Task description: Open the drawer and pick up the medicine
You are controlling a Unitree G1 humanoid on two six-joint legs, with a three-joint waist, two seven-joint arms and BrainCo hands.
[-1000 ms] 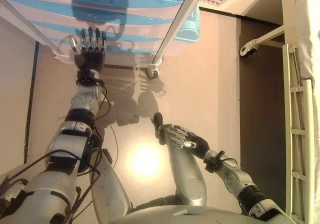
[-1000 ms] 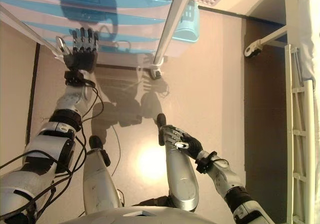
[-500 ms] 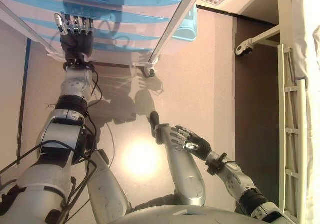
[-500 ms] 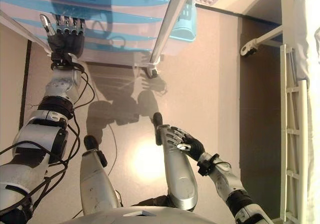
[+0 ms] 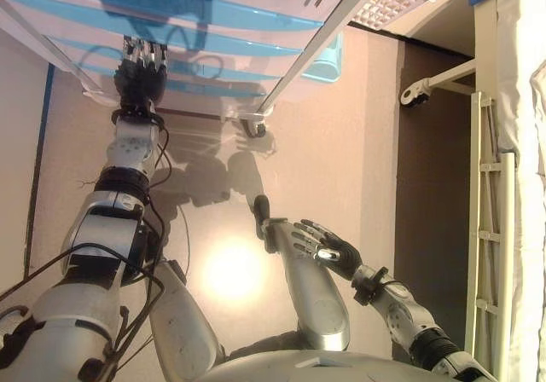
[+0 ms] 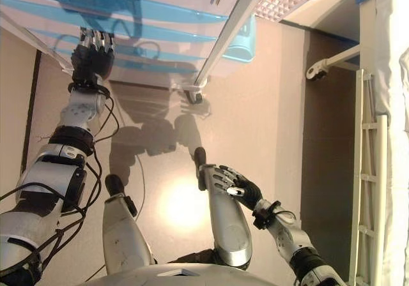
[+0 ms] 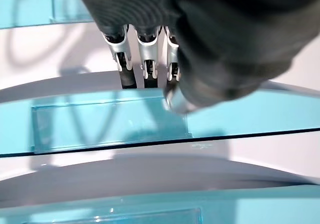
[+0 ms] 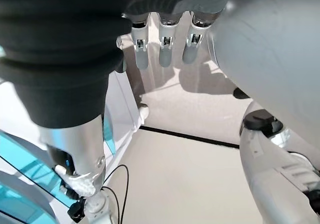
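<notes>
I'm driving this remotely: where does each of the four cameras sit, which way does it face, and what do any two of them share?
Left eye view: on the head, looking down; left robot hand at the drawer unit, right robot hand low over the floor.
Right eye view: same scene from slightly aside, with both arms.
Left wrist view: along the left hand's fingers at a blue drawer front.
Right wrist view: past relaxed fingers to floor.
Shared: both wrist views show the unit.

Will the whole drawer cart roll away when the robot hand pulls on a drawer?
It might. The drawer cart stands on a caster wheel on smooth floor, so a pull could probably drag it along. Its plastic drawers look light, so it would hardly resist. The left robot hand reaches a blue drawer front; the right robot hand hangs idle, steadying nothing.
</notes>
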